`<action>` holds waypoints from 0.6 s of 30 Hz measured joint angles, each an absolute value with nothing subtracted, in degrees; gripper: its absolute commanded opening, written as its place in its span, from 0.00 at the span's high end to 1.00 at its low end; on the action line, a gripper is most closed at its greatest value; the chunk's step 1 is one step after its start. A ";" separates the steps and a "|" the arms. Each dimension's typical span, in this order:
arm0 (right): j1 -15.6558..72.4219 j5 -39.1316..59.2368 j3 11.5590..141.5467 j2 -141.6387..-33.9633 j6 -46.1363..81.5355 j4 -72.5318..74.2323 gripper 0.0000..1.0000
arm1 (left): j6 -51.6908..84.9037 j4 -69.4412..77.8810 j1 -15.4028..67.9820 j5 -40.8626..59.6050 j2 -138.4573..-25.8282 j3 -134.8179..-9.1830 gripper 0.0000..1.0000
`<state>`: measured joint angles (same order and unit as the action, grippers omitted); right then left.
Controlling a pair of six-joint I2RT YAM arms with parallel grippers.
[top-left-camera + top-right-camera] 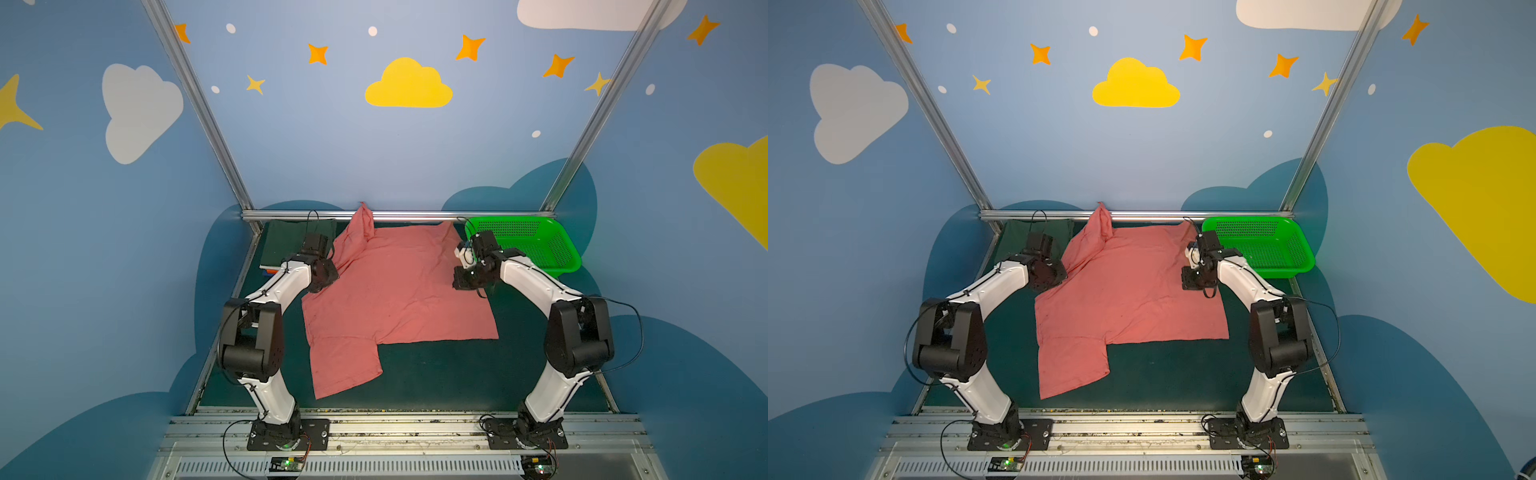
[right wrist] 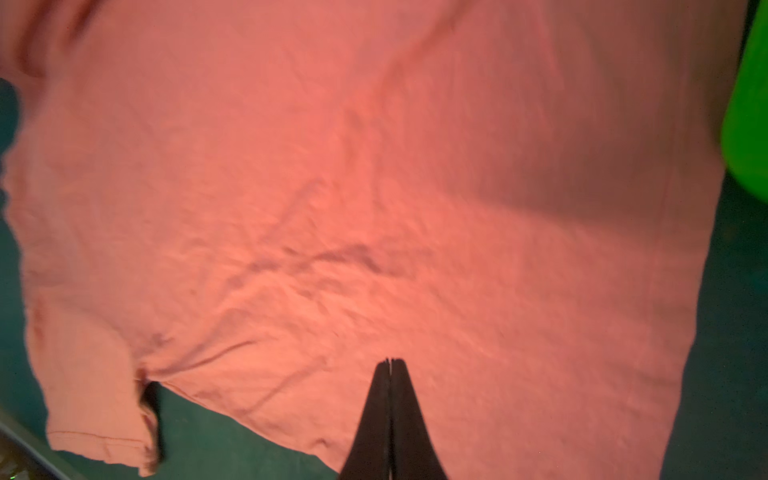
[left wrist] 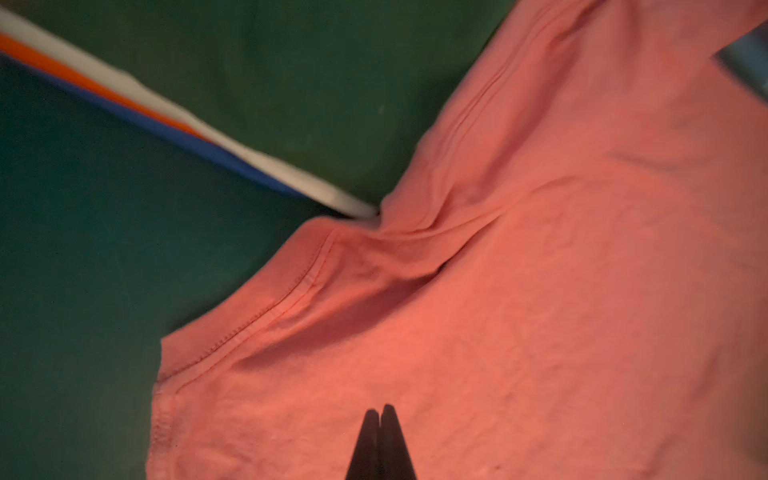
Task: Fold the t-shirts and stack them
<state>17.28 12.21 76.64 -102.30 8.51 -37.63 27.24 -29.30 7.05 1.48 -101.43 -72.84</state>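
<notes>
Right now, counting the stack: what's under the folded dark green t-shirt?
Beneath the folded dark green cloth t-shirt, edges of a white cloth layer, an orange cloth layer and a blue cloth layer show; the rest is covered.

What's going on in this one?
A salmon-pink t-shirt lies spread, not yet folded, on the dark mat between the two arms. The left fingers and right fingers are both shut, poised over its sides with no cloth visibly pinched. A folded stack, dark green on top, sits at the back left; the green basket stands at the back right.
</notes>
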 measured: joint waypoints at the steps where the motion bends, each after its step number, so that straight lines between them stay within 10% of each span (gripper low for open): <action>1: 17.26 11.38 75.40 -102.30 8.75 -37.69 1.00 | 27.27 -29.43 7.03 1.63 -102.02 -72.75 0.95; 18: 19.92 0.23 69.04 -107.87 14.79 -34.81 0.93 | 28.36 -26.85 6.02 2.33 -108.01 -69.93 0.95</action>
<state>19.92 0.23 69.04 -107.87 14.79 -34.81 28.36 -26.85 6.02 2.33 -108.01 -69.93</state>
